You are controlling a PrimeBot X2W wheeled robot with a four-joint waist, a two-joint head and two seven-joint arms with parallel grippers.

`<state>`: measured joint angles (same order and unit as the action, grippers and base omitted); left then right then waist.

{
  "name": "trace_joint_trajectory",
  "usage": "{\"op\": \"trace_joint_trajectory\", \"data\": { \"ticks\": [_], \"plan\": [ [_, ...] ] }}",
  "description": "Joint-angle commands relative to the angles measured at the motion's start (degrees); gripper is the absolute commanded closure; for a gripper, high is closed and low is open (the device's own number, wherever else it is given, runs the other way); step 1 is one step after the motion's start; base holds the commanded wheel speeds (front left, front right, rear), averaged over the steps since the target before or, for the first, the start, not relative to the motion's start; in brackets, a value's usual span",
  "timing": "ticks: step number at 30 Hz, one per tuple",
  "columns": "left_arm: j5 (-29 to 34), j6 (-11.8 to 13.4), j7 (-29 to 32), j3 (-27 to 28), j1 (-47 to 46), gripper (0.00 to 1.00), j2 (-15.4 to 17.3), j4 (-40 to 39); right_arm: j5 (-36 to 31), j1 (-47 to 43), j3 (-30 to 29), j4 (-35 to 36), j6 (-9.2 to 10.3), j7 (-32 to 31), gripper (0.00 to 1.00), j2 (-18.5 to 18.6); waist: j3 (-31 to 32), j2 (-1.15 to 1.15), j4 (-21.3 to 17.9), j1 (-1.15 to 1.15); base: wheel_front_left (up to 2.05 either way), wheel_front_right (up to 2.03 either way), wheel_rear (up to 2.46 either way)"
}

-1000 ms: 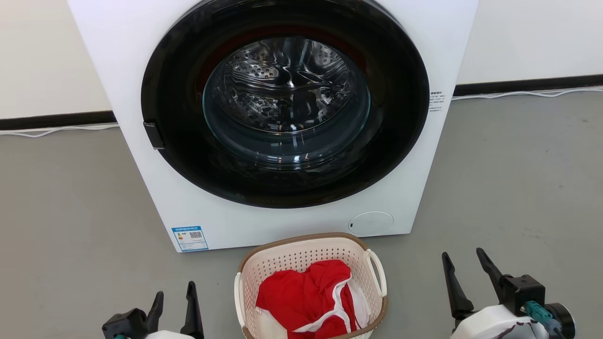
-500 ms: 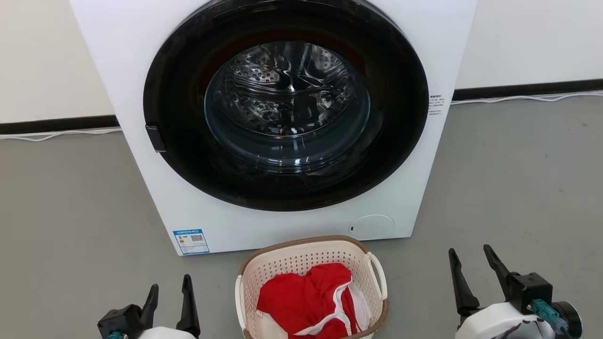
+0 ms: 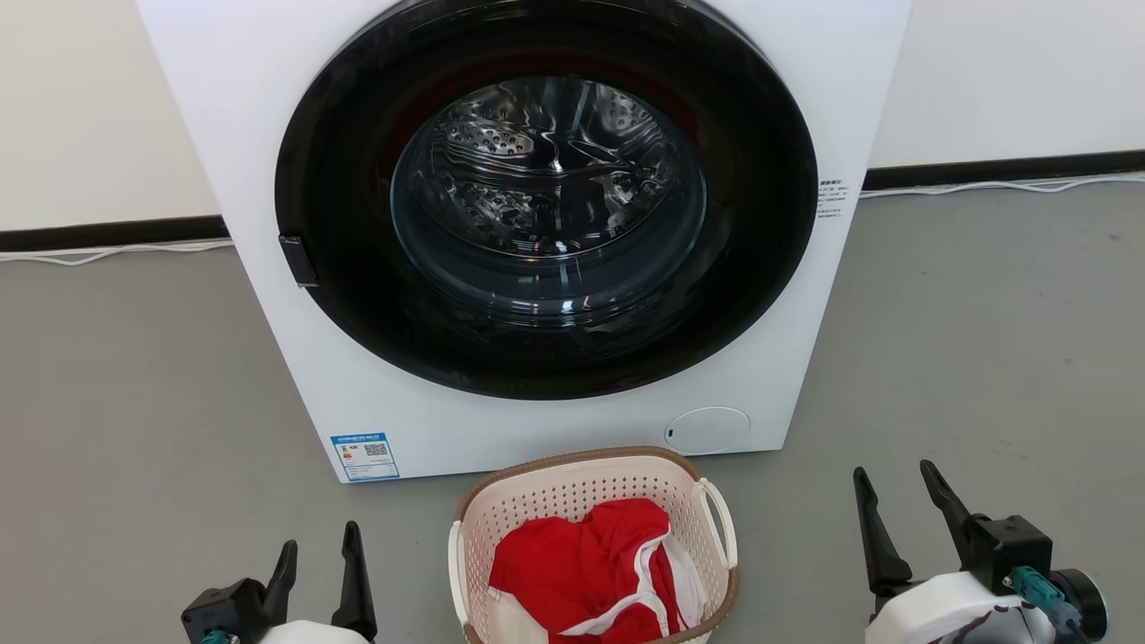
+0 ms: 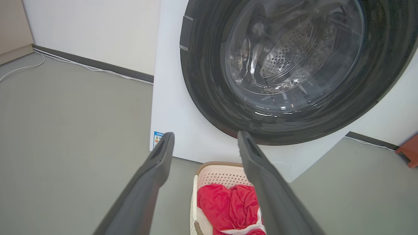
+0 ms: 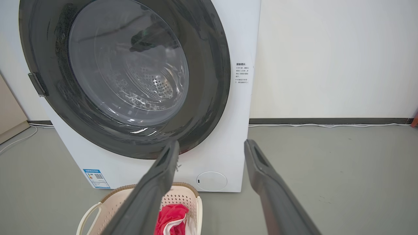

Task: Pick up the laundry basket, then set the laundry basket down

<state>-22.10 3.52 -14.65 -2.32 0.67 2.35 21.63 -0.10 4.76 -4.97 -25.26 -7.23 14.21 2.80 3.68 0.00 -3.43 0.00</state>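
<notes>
We're seeing laundry basket [image 3: 572, 487] sitting on floor [image 3: 134, 402] before washer [image 3: 206, 89], between left gripper [image 3: 319, 537] and right gripper [image 3: 893, 470], both gaping empty. We're judging it light, stiff; loop handles [image 3: 723, 519] offering best hold.

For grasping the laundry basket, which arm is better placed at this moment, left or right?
Probably left. The left end effector, open, sits nearer the laundry basket, and its wrist view looks almost straight at it. The right end effector, also open, stands farther off.
</notes>
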Motion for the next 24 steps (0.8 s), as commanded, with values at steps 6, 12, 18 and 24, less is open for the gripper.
{"op": "trace_joint_trajectory", "data": {
  "ticks": [6,12,18,24],
  "plan": [
    [-0.1,-1.0,-0.3,1.8,-1.8,0.00,0.5,-2.7,-1.0,1.3,1.4,1.9,-0.25,0.8,0.00,0.1,-0.1,0.00,0.0,0.00,0.00,0.00,0.00],
    [-1.3,-1.2,0.6,0.4,0.2,1.00,-0.5,0.7,1.5,-0.5,-0.5,-1.9,0.02,-0.8,1.00,-0.2,-0.2,0.00,0.1,0.01,0.00,0.00,0.00],
    [-4.7,-1.7,1.6,0.8,0.0,1.00,-0.4,0.3,6.1,-0.4,-0.7,-1.2,0.00,-2.0,1.00,-0.2,-0.2,0.00,0.2,0.10,0.00,0.00,0.00],
    [-8.1,-2.1,2.5,1.1,-0.3,1.00,-0.4,-0.2,10.6,-0.6,-0.4,-0.3,-0.01,-2.7,1.00,-0.2,-0.5,0.00,0.4,0.01,0.00,0.00,0.00]
  ]
}}
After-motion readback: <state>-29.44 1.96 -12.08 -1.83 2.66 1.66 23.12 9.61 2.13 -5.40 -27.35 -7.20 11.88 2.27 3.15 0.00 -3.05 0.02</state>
